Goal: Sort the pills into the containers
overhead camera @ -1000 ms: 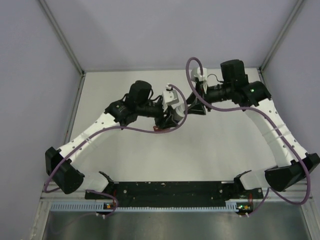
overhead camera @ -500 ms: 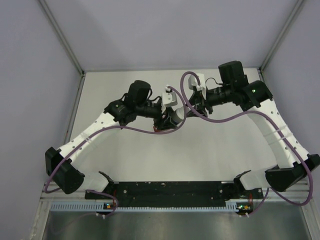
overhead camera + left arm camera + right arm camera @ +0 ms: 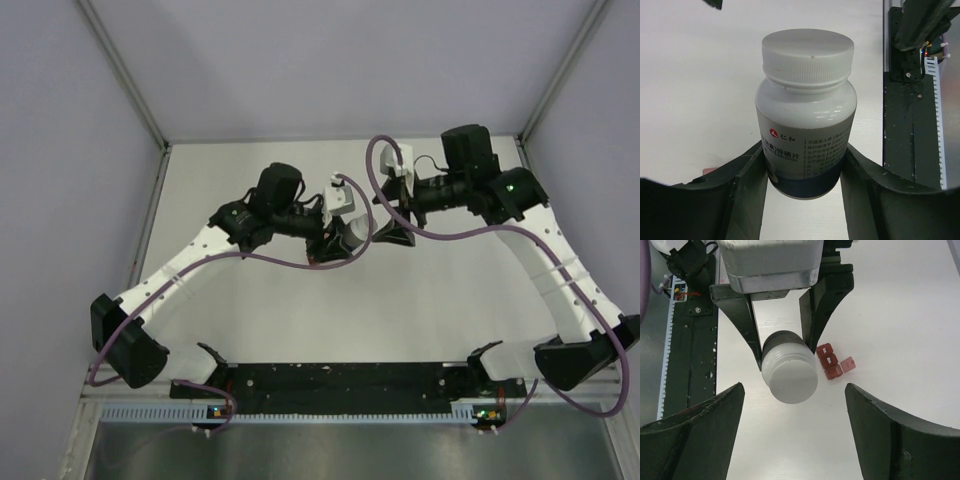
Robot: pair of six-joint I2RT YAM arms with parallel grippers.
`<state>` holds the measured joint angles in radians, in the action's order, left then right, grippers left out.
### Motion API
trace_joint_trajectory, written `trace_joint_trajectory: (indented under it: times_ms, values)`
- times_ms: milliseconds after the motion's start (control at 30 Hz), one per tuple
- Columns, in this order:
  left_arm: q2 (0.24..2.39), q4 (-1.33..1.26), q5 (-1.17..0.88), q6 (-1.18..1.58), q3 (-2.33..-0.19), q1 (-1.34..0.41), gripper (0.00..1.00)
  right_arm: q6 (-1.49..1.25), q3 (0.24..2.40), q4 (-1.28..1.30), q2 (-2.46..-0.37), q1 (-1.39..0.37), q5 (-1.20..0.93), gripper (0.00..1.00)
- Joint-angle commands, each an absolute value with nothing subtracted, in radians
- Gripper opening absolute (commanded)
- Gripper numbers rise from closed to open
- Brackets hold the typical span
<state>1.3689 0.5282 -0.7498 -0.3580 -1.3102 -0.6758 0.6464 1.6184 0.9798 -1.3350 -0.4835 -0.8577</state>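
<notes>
— We've got the left gripper [image 3: 802, 152] clamped on the bottle [image 3: 805, 100], cap on, held sideways.
— And our right gripper [image 3: 792, 390] gapes wide either side of the cap, touching nothing. The containers [image 3: 829, 361] lie on the table [image 3: 900, 315], just beside the left gripper.

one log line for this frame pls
left jaws: shut on white plastic pill bottle, cap on | right jaws: open, facing cap, no contact | dark red-brown three-compartment plastic strip: on table beside bottle

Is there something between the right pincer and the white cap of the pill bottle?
Nothing visible. The open right pincer faces the white ribbed plastic cap directly; the left pincer holds the bottle lower down.
</notes>
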Motion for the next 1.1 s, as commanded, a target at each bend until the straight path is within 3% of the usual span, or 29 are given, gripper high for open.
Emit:
trace_joint_trajectory:
  times_ms: [0, 300, 500, 867, 1067]
  values:
    - [1.328, 0.450, -0.671, -0.316, -1.302, -0.673, 0.00, 0.511, 1.615, 0.876, -1.282, -0.486, -0.858, 0.81]
    - [1.327, 0.365, -0.470, -0.244, -1.301, -0.673, 0.00, 0.111, 1.595, 0.646, -1.336, -0.480, -0.563, 0.82]
    - [1.331, 0.334, -0.400, -0.212, -1.299, -0.673, 0.00, -0.127, 1.534, 0.488, -1.417, -0.425, -0.736, 0.78]
    - [1.341, 0.318, -0.353, -0.212, -1.293, -0.673, 0.00, -0.239, 1.451, 0.371, -1.434, -0.380, -0.870, 0.61]
    - [1.344, 0.318, -0.368, -0.216, -1.293, -0.675, 0.00, -0.227, 1.434, 0.345, -1.427, -0.380, -0.939, 0.41]
